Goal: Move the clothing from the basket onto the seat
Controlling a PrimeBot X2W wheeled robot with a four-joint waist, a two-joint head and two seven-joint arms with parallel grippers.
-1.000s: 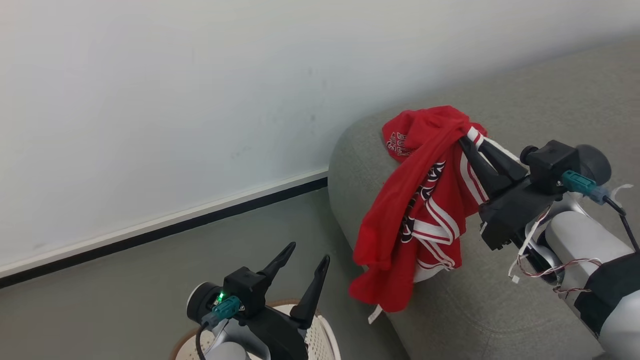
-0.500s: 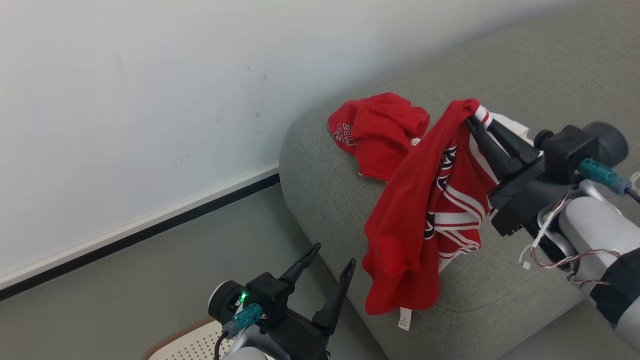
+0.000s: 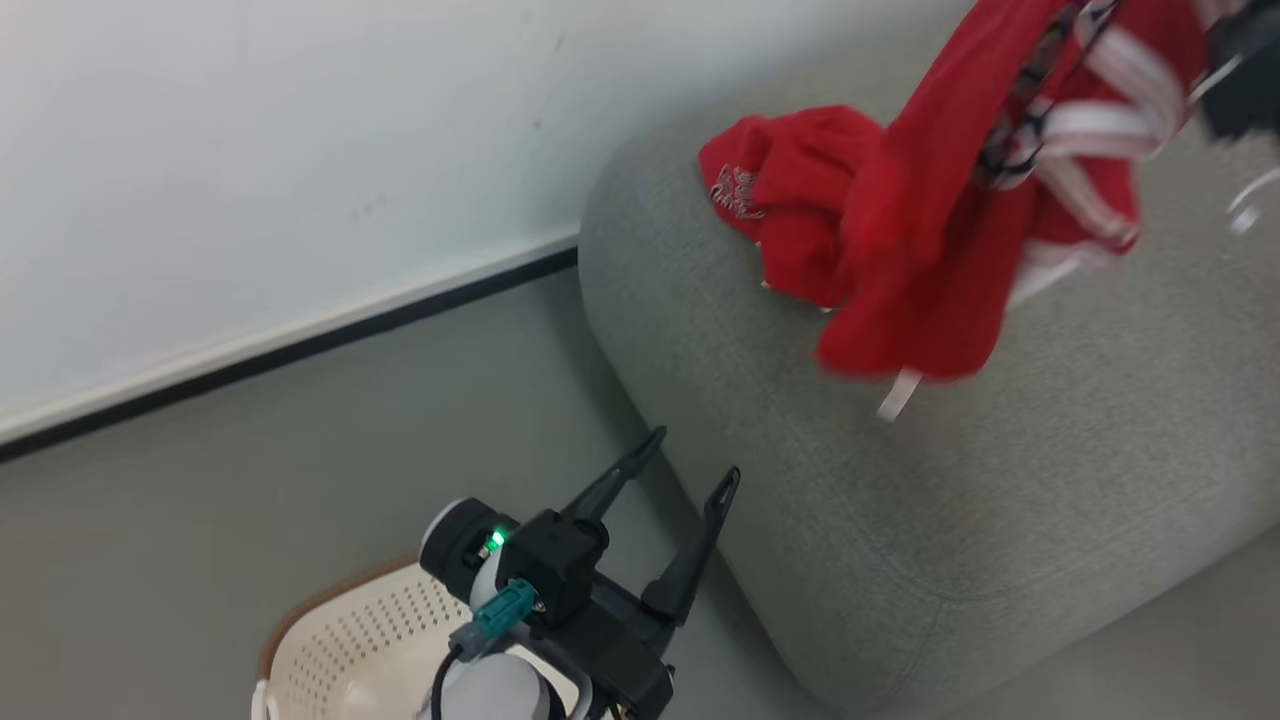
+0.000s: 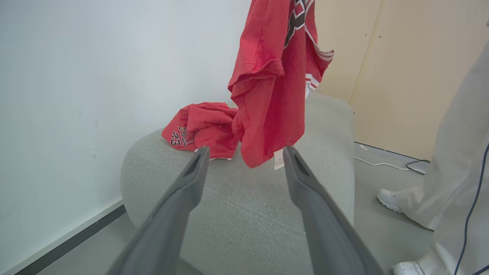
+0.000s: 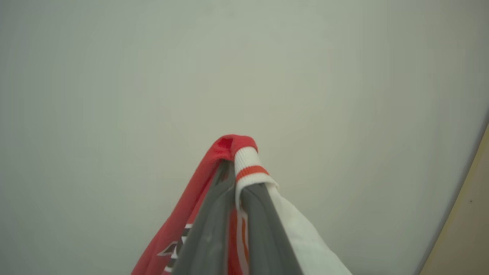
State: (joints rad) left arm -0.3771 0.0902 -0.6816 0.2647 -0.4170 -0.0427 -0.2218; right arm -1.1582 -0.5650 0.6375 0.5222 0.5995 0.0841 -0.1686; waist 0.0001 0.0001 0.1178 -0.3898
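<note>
One red jersey (image 3: 775,200) lies crumpled on the grey sofa (image 3: 1000,520), near its rounded end. The other red jersey (image 3: 930,250) hangs blurred in the air above the seat, its hem just over the cushion. My right gripper (image 5: 236,177) is shut on that jersey's white-and-red trim (image 5: 246,162). From the left wrist, the hanging jersey (image 4: 271,95) dangles above the sofa (image 4: 248,214), beside the crumpled one (image 4: 198,128). My left gripper (image 3: 694,455) stands open and holds nothing, low beside the sofa's end and above the cream basket (image 3: 340,650).
A white wall with a dark baseboard (image 3: 300,345) runs behind the sofa. A person's trouser leg (image 4: 450,172) and white shoe (image 4: 389,198) stand right of the sofa. A cable (image 4: 393,165) lies on the grey floor by a beige panel (image 4: 412,76).
The head camera has shifted. My right gripper has lifted the held jersey up and further over the seat, so it no longer drapes down the sofa's front. The left gripper stays open.
</note>
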